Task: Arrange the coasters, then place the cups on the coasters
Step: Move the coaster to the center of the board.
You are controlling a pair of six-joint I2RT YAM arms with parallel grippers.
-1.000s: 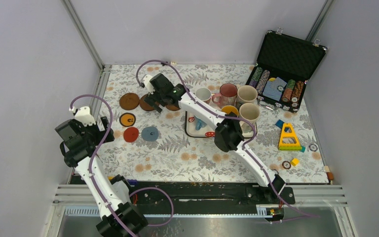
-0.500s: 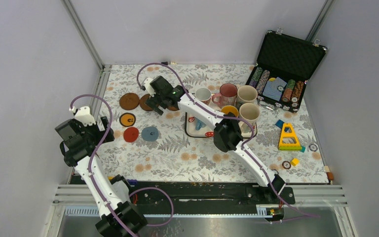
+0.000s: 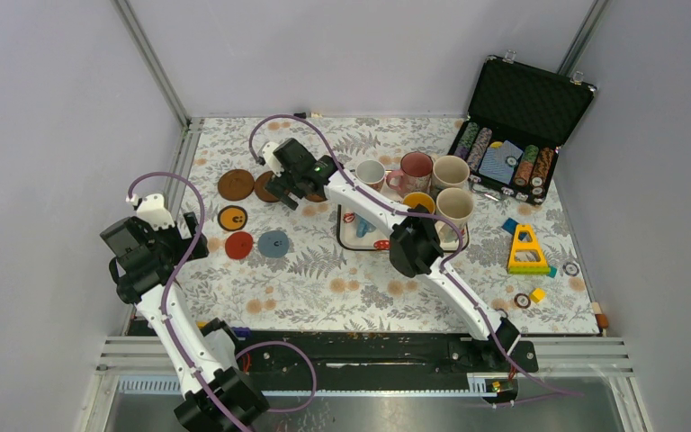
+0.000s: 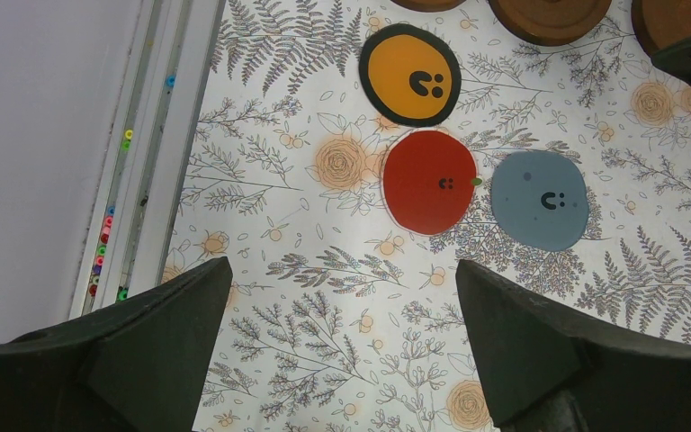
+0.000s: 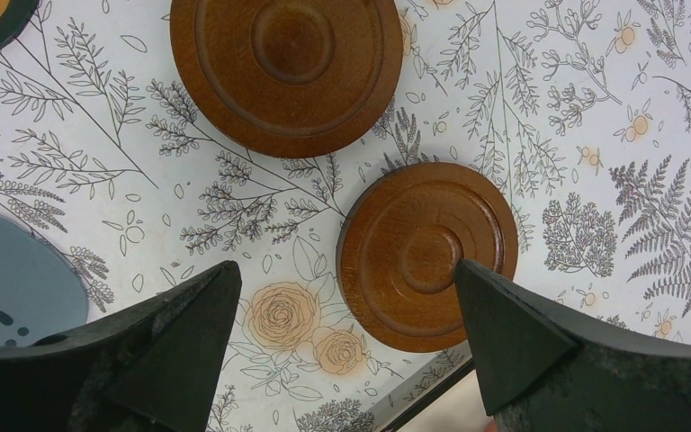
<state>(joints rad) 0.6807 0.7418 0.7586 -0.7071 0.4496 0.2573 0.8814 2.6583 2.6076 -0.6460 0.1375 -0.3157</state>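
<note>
From above, the cups (image 3: 414,169) cluster at the far middle of the surface (image 3: 342,288). The coasters (image 3: 236,184) lie far left, brown ones in a row, with the orange-centred coaster (image 3: 232,218), red coaster (image 3: 238,245) and grey-blue coaster (image 3: 273,243) nearer. In the left wrist view the left gripper (image 4: 342,270) stands wide apart and empty, the red coaster just ahead; in the right wrist view the right gripper (image 5: 346,270) is likewise spread, holding nothing, above two brown coasters (image 5: 427,256).

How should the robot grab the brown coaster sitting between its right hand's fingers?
Probably by its outer rim, from straight above. The brown coaster lies flat on the table, so only its round edge offers grip: one finger on each opposite side. The right gripper hangs open above it, a little off-centre.
</note>
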